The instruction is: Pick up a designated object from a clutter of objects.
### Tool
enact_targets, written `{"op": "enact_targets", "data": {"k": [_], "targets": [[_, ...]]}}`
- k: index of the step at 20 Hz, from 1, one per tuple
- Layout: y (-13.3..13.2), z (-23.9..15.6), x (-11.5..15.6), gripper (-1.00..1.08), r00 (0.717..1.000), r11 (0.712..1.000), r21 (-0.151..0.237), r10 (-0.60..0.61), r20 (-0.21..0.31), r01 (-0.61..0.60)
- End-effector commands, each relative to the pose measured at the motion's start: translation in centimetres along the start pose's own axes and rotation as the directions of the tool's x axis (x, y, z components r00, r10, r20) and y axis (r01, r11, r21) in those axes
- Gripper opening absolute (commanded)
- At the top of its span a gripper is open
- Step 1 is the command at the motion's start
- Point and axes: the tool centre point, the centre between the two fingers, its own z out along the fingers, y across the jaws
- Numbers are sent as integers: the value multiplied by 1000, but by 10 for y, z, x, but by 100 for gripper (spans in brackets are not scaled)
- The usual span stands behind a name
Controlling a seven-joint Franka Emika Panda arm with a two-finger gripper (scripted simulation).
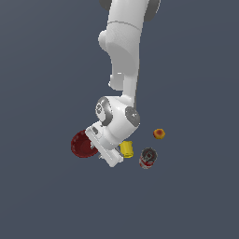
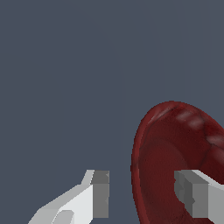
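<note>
The dark red round bowl [image 1: 82,144] lies at the exterior view's left of the clutter, partly covered by my hand. In the wrist view the bowl [image 2: 175,144] fills one side, with its ribbed inside showing. My gripper [image 2: 142,194] is open and straddles the bowl's rim. One fingertip [image 2: 192,194] is over the inside of the bowl and the other fingertip [image 2: 101,192] is outside it, and neither pad touches the rim. In the exterior view the gripper [image 1: 99,150] sits low at the bowl's edge, with its fingers mostly hidden by the hand.
A yellow cup [image 1: 126,149] lies just beside my hand on the exterior view's right. A red-white can [image 1: 148,158] and an orange-red fruit [image 1: 159,134] lie further right. The cube and the purple block are out of view. The floor is plain grey.
</note>
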Motion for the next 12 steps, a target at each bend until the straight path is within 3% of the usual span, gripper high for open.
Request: {"op": "enact_targets", "data": {"k": [1,12], "targets": [[0,1,0,28,1000,1000,-1,2,-2,-2],[0,28,-1,28,1000,1000,0,2,-2,-2]]}}
